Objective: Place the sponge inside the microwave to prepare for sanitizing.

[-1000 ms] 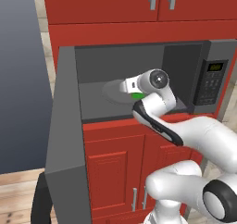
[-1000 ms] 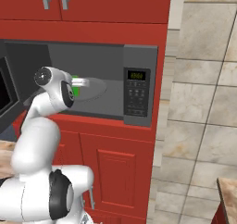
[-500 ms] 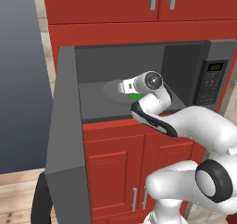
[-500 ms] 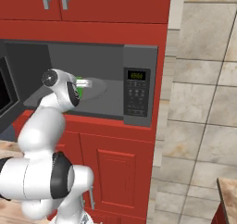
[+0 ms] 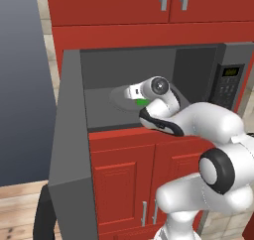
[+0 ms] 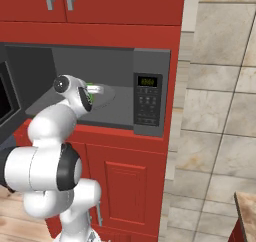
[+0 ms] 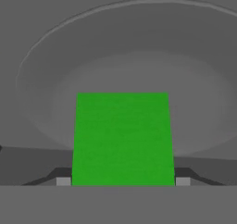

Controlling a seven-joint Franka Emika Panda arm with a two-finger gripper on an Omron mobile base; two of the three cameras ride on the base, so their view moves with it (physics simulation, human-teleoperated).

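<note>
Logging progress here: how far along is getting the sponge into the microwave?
Done: the microwave door hangs open and the gripper is inside the cavity. In hand: the green sponge sits between its fingers, facing the turntable. Left: set it down, release, withdraw.

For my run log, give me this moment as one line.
gripper: shut on sponge | place: inside open microwave, above turntable | sponge: not yet released

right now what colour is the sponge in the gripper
Bright green; the sponge shows best in the hand view, above the grey turntable.
</note>
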